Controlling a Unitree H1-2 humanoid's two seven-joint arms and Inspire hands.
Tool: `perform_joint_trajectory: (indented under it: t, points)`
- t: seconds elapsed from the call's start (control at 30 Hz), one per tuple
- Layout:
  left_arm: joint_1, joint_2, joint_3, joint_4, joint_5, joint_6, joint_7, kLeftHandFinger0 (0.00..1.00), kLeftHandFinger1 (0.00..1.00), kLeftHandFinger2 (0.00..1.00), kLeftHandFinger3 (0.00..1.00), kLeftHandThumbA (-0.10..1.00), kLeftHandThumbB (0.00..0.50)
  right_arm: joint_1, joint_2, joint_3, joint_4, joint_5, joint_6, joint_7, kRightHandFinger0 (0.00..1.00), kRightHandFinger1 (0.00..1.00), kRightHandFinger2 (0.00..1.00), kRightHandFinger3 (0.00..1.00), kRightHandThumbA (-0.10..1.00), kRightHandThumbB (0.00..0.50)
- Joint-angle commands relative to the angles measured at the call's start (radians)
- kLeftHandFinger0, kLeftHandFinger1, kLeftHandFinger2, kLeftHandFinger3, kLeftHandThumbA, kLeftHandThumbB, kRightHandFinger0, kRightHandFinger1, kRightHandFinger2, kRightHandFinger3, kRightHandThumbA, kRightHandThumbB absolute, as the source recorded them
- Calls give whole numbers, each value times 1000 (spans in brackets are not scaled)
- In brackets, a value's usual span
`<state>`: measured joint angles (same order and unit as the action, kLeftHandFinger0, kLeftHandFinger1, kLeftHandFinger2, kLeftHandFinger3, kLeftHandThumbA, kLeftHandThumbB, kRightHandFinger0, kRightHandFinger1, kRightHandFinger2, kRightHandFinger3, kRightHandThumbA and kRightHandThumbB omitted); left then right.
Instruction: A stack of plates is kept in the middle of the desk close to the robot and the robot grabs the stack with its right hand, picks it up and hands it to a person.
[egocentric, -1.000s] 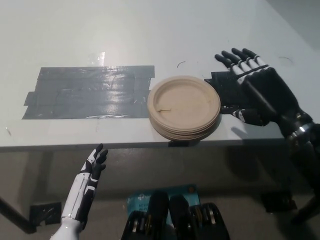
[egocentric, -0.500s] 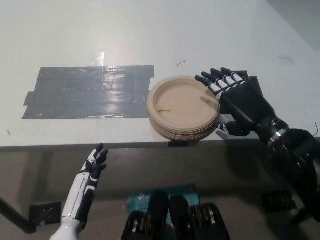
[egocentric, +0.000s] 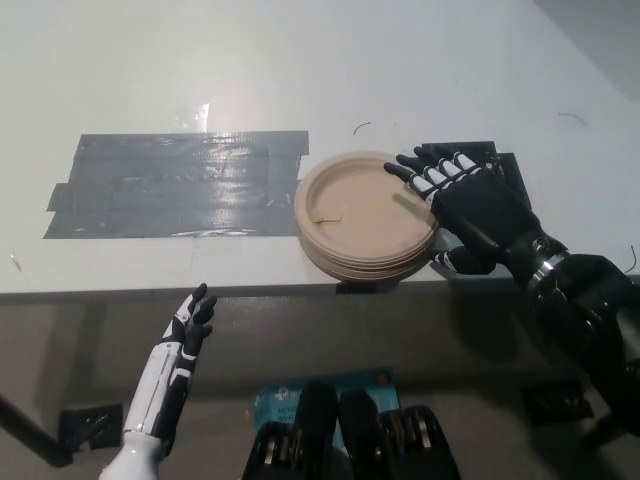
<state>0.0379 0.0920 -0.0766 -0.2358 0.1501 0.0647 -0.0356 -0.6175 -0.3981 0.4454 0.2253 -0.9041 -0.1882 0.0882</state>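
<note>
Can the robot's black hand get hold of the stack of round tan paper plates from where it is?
Probably yes. The black right hand is open at the right rim of the stack of round tan paper plates, fingers spread over the rim, nothing between. The white left hand rests below the desk edge.

Clearance around plate stack (egocentric: 366, 214)
Right hand (egocentric: 470, 200) blocks stack's right side, fingertips over the rim. Desk (egocentric: 300, 80) bare across upper frame; flat grey tape patch (egocentric: 180, 185) left of stack, touching it. Left hand (egocentric: 185, 335) lower left, below the desk edge.
</note>
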Motion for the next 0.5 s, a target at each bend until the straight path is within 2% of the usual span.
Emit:
perform_joint_trajectory:
  t: [0.0,0.13,0.47]
  points:
    - [-18,9,0,-29,9,-6,-7,1000,1000,1000,1000,1000,0,-69,-21,-2,0,-28,-19,-7,1000,1000,1000,1000,886,500]
    - [-23,9,1,-27,12,-6,-4,1000,1000,1000,1000,1000,0,-77,-18,2,8,-27,-17,7,1000,1000,1000,1000,849,500]
    - [-27,9,1,-30,8,-1,-7,1000,1000,1000,1000,1000,0,-91,-7,18,44,-41,-24,-8,1000,1000,1000,1000,894,500]
